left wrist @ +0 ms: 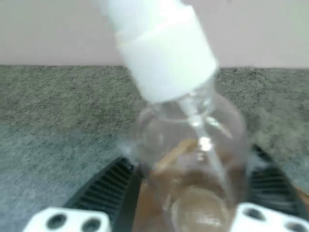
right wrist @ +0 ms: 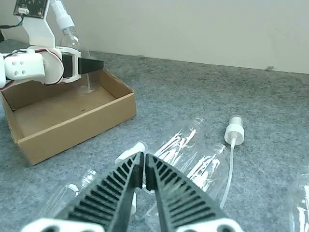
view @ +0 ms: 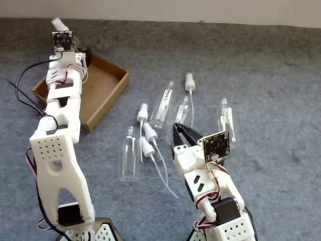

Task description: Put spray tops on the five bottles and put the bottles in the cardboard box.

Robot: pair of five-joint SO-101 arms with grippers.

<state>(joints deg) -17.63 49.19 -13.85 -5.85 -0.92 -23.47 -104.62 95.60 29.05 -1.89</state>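
Five clear bottles (view: 129, 153) are counted. Four are laid on the grey bench (view: 281, 75). The fifth is fitted with a white spray top (left wrist: 164, 53) and stands between the left hand's open fingers in the cardboard box (view: 100, 83). Four loose spray tops (view: 189, 83) are scattered among the lying bottles. A thin dip tube (left wrist: 193, 113) is seen inside the fifth bottle; whether it touches the box floor cannot be told. The right hand (right wrist: 144, 159) is closed on nothing, near the lying bottles.

Grey carpet-like table covering (view: 271, 70), speckled nap, pale wall (right wrist: 203, 29) running along its far edge
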